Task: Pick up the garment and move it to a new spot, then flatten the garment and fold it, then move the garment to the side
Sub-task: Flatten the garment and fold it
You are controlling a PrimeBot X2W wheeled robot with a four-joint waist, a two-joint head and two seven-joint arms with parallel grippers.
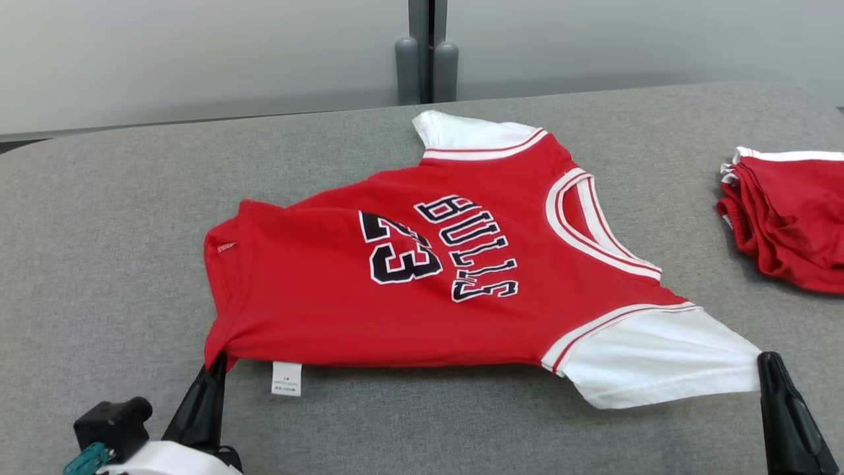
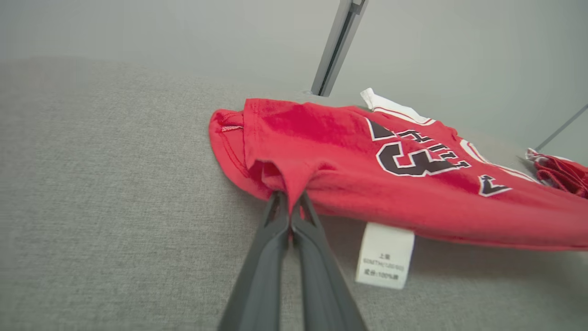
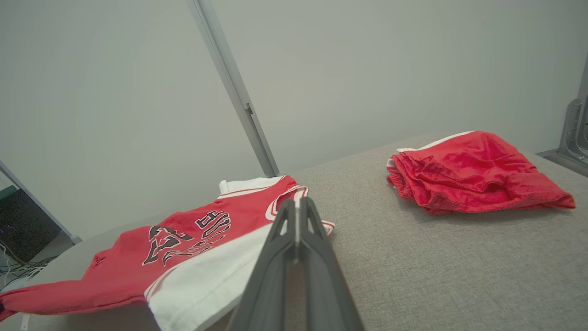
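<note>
A red "BULLS 23" garment (image 1: pixel 316 297) with white sleeves lies spread on the grey padded table (image 1: pixel 99 231), neck toward the right. Its near edge is raised slightly and casts a shadow. My left gripper (image 1: pixel 217 361) is shut on the garment's near-left hem corner, which bunches at the fingertips (image 2: pixel 289 197) in the left wrist view. A white care label (image 2: pixel 385 255) hangs from the hem just beside it. My right gripper (image 1: pixel 768 359) is shut at the outer edge of the near white sleeve (image 1: pixel 659 356). In the right wrist view the garment (image 3: pixel 128 271) runs under the closed right gripper (image 3: pixel 297 204).
A folded pile of red clothing with white trim (image 1: pixel 791 211) lies at the table's right edge, also seen as the red pile (image 3: pixel 468 170) in the right wrist view. Grey posts (image 1: pixel 426 59) stand behind the table's far edge. Bare table surface lies left of the garment.
</note>
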